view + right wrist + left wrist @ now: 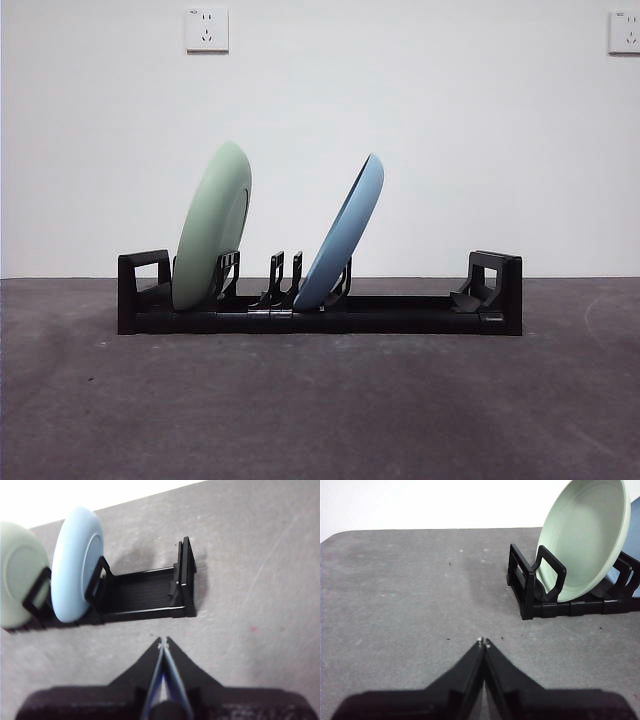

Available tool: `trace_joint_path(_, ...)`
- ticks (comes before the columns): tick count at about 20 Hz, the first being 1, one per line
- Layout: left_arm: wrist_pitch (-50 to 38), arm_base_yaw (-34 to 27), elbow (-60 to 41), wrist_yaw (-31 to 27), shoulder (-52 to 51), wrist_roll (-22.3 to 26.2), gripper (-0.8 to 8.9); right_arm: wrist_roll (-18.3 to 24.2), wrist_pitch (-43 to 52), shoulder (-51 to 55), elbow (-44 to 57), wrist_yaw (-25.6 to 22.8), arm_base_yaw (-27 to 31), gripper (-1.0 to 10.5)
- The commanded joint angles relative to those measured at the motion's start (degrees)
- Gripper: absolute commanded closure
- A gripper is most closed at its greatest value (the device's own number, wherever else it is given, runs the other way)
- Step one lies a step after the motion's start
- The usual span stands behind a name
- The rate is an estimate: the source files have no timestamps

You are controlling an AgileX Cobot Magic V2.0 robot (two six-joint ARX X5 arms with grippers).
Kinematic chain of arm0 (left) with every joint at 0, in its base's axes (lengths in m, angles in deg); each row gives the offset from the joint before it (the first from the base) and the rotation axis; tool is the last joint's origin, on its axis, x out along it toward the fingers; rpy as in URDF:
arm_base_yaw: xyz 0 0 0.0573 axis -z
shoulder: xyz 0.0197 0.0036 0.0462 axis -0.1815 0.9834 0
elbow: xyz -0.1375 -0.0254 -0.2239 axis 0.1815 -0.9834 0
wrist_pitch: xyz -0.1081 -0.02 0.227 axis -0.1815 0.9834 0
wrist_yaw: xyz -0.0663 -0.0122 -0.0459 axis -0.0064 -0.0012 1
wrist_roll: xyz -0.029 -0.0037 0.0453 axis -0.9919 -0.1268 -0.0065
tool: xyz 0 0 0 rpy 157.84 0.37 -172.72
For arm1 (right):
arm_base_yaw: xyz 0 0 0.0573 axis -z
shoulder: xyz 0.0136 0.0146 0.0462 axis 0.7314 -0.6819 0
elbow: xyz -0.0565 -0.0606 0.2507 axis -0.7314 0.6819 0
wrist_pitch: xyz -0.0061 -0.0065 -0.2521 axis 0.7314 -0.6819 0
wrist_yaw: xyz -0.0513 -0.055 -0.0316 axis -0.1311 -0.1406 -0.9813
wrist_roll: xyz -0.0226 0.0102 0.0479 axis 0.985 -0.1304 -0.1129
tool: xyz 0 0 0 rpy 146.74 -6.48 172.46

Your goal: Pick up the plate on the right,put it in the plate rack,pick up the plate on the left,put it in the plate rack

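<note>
Grey table [320, 400], green plate [212, 225], blue plate [343, 235] leaning in plate rack [400, 312]

left plate [212, 228] in rack [400, 312] | right plate [342, 235] mid-rack, apparently

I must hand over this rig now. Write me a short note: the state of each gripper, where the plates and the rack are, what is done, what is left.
Left gripper: shut, empty, above the bare table near the rack's green-plate end.
Right gripper: shut, empty, near the rack's free end.
Green plate and blue plate: both stand tilted between the prongs of the plate rack.
Done: both plates racked.
Left: nothing to see.
</note>
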Motion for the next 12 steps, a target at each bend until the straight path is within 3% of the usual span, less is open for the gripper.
trace_joint_path(1, 0.04, -0.24, -0.79, -0.09, -0.04, -0.57, 8.14, 13.33, 0.46, 2.51, 0.85, -0.15, 1.09, 9.5)
trace_joint_path(3, 0.04, -0.24, -0.79, -0.11, -0.04, -0.57, 8.14, 19.23, 1.42, 6.03, 2.29, 4.26, 4.83, 9.5)
trace_joint_path(5, 0.02, -0.24, -0.79, -0.09, -0.04, -0.57, 8.14, 19.98, 2.16, 10.27, 4.9, 9.81, 10.1, 9.5)
trace_joint_path(8, 0.0, -0.24, -0.79, -0.11, -0.04, -0.57, 8.14, 20.06, 6.12, 17.51, 12.24, 10.8, 16.2, 9.5)
trace_joint_path(12, -0.02, -0.24, -0.79, -0.11, -0.04, -0.57, 8.14, 19.82, 8.59, 27.34, 21.94, 10.69, 17.46, 9.5)
